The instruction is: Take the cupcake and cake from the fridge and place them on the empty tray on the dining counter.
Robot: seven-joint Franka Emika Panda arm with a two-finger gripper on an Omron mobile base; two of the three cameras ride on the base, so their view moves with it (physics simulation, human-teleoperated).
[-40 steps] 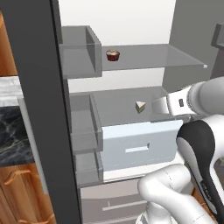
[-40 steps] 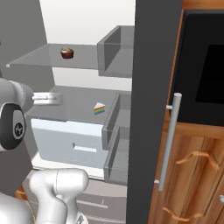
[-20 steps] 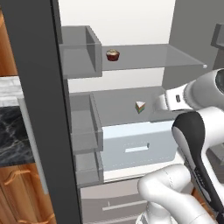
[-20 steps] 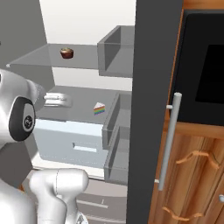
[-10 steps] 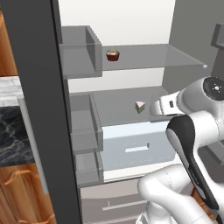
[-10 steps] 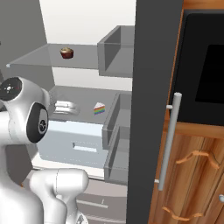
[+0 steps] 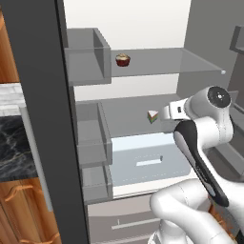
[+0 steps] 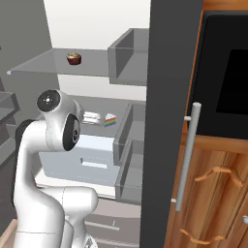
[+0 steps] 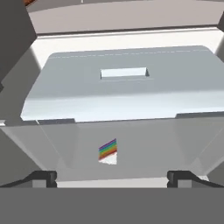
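The fridge (image 7: 143,28) is seen open from both base views, with the cupcake (image 7: 123,59) set on the upper glass shelf and the cake (image 7: 152,116) resting on the middle shelf above a pale drawer (image 7: 145,157). A corner of the black marble dining counter (image 7: 14,143) is shown at the left of the left base view, while a wooden cabinet, the bar handle (image 8: 186,155) of the fridge door and a dark oven front (image 8: 227,72) are shown at the right of the right base view. The rainbow-striped side of the cake (image 8: 111,120) is revealed in the right base view and in the hand view (image 9: 108,151), where it lies between the two fingertips and a little beyond them. The gripper (image 9: 112,177) is spread wide; nothing is held or touched by it.
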